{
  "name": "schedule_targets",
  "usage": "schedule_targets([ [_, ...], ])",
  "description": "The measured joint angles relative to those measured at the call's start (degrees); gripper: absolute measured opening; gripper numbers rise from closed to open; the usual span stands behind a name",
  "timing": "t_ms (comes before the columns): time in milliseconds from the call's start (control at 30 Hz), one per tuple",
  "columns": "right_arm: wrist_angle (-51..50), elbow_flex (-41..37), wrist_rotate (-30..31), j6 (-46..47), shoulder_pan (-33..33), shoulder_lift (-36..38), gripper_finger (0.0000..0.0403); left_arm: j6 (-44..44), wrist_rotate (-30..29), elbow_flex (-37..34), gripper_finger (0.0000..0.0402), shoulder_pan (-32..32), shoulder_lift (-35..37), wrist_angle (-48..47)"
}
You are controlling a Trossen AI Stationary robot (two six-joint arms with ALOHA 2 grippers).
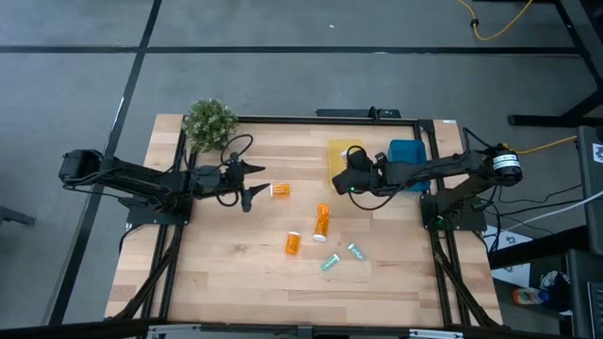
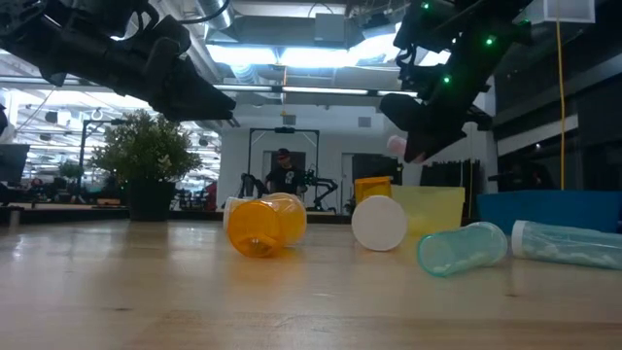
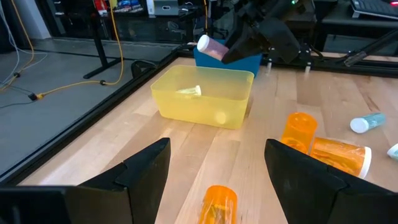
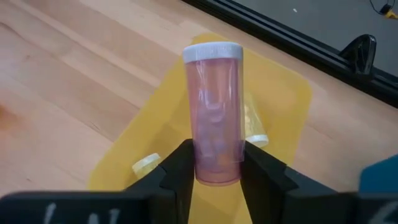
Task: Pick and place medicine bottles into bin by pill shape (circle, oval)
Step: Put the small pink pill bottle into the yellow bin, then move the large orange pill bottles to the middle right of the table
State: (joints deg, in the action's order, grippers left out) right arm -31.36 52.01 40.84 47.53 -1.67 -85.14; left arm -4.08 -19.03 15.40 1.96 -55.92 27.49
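Note:
My right gripper (image 1: 347,181) is shut on a pale pink bottle with a white cap (image 4: 213,112) and holds it above the yellow bin (image 1: 339,155). The pink bottle also shows in the left wrist view (image 3: 210,46). My left gripper (image 1: 257,184) is open and empty above the table, its fingers pointing at an orange bottle (image 1: 280,190) that lies on its side just ahead of them (image 3: 217,202). Three more orange bottles (image 1: 322,221) (image 1: 294,244) and two teal-tinted ones (image 1: 330,263) (image 1: 355,250) are on the table's middle. My right gripper pinches the pink bottle's two sides near its bottom end (image 4: 214,167) between its two fingers. The bottle lies along the fingers, its white cap (image 4: 212,51) pointing away from the wrist. It is lifted clear, over the yellow bin.
The yellow bin (image 4: 155,143) holds two pale bottles (image 4: 146,163) (image 4: 254,134). A blue bin (image 1: 408,153) stands right of it. A potted plant (image 1: 209,122) stands at the far left corner. Bare wood lies along the near edge.

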Motion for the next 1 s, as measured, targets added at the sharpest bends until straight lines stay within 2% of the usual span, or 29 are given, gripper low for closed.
schedule_targets([
  [367, 0.4, 0.0, 0.0, 0.2, 0.0, 0.0, 0.0173, 0.0, 0.0, 0.0, 0.0255, 0.0, 0.0, 0.0],
  [1000, 0.4, 0.0, 0.0, 0.0, 0.0, 0.0, 0.0177, -1.3, 0.8, 0.0, 0.0255, -0.1, 0.0, 0.0],
])
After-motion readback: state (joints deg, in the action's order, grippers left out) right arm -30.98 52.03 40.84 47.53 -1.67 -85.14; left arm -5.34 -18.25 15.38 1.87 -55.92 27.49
